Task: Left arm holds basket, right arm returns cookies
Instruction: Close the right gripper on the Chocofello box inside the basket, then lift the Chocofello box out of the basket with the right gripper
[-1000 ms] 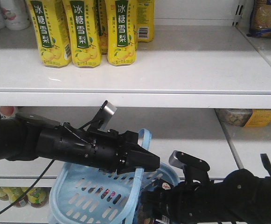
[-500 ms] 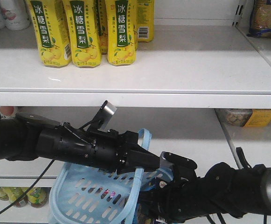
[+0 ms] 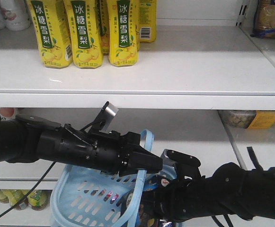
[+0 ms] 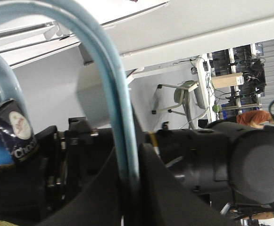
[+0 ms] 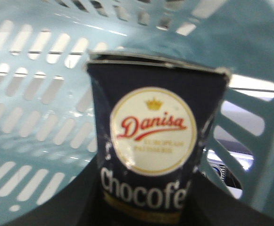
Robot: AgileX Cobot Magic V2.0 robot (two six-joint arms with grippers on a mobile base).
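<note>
Pointing lengthwise at the basket's (image 3: 80, 201) slotted wall, the cookies (image 5: 151, 141) sit inside it, pinched by the right gripper (image 5: 146, 207); the left gripper (image 3: 149, 164) clamps 1 handle (image 4: 113, 84).

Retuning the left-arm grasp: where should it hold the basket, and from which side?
Take the thin loop handle below the top of its arch, coming level from the robot's left so the jaws close across the strap. The basket body is too wide to pinch. The left gripper grips exactly there.
</note>
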